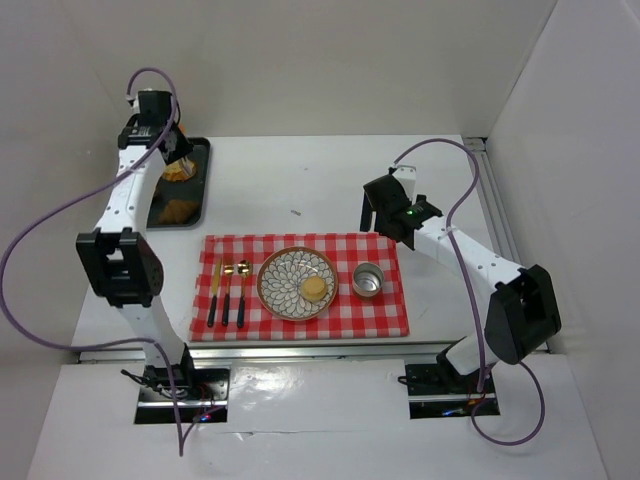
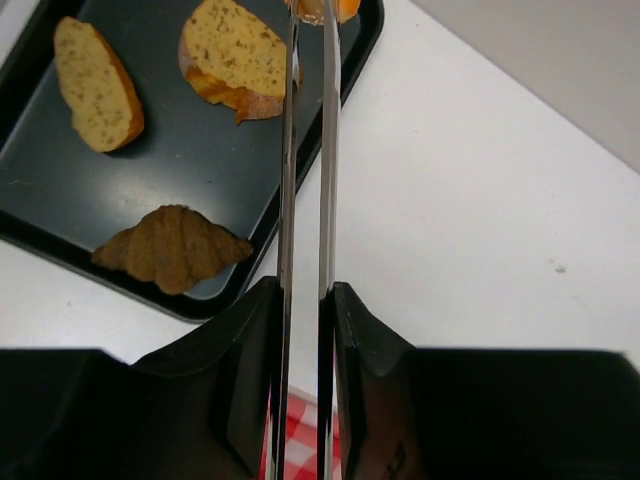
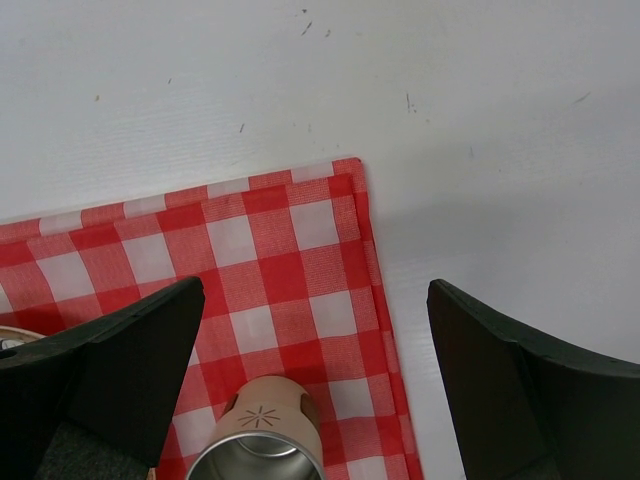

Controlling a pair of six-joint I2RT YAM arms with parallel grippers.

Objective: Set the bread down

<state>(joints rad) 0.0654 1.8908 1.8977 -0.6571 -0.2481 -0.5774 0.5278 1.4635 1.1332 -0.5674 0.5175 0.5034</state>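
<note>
The tray (image 1: pixel 199 182) is sitting at the tabletop's (image 1: pixel 310 185) far left, bread (image 2: pixel 97 85) and a croissant (image 2: pixel 170 248) lying in it; the cloth (image 1: pixel 300 328) is lying centre-front, carrying cutlery (image 1: pixel 228 295) at left, a plate (image 1: pixel 274 272) in the middle, a cup (image 1: pixel 367 280) at right

light: bright, even, from above | shadows: soft | glare: near table (image 1: pixel 330 400) strip | focus: sharp
</note>
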